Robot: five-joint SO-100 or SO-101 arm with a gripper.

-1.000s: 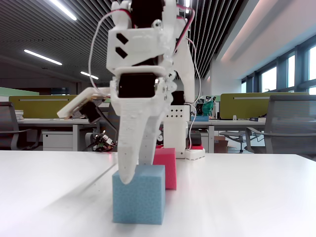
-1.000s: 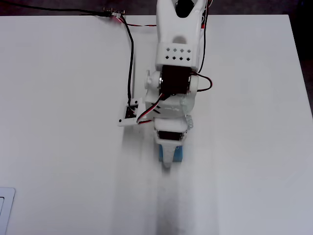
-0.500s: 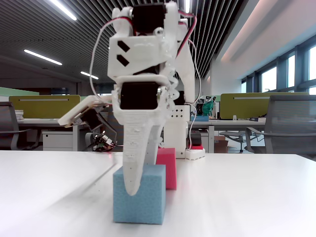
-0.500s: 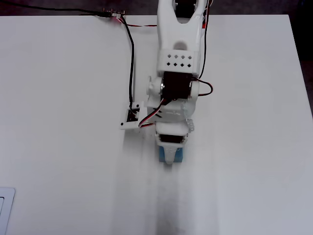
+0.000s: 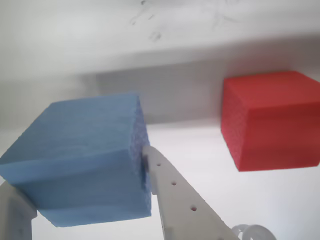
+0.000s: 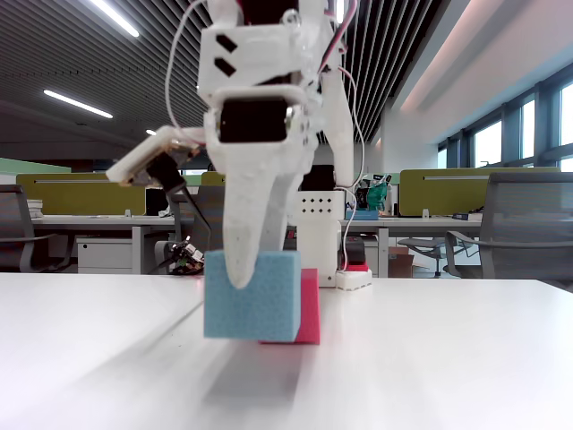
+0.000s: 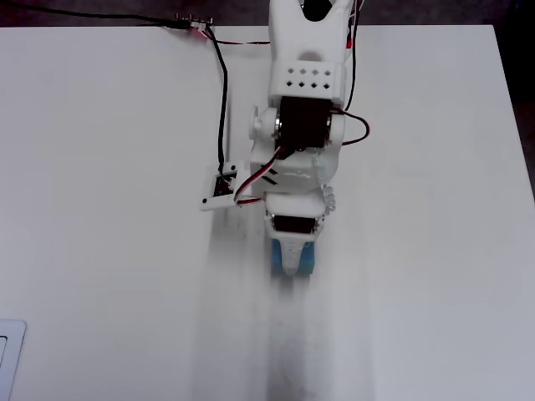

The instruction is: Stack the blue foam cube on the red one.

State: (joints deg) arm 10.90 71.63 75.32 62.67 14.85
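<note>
The blue foam cube point(image 6: 251, 295) hangs clear of the white table point(image 6: 448, 358), its shadow on the surface beneath it, clamped between the gripper's point(image 5: 82, 195) two white fingers point(image 5: 175, 195). In the wrist view the red foam cube point(image 5: 272, 120) sits on the table, apart to the right. In the fixed view it stands just behind the lifted cube.

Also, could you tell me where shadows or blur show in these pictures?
Fixed view: a soft shadow lies on the table under the raised blue foam cube. Wrist view: the claw fingers look soft-edged; a grey shadow band runs behind the red one. Overhead view: soft grey shadow bands lie on the table around and below the gripper.
</note>
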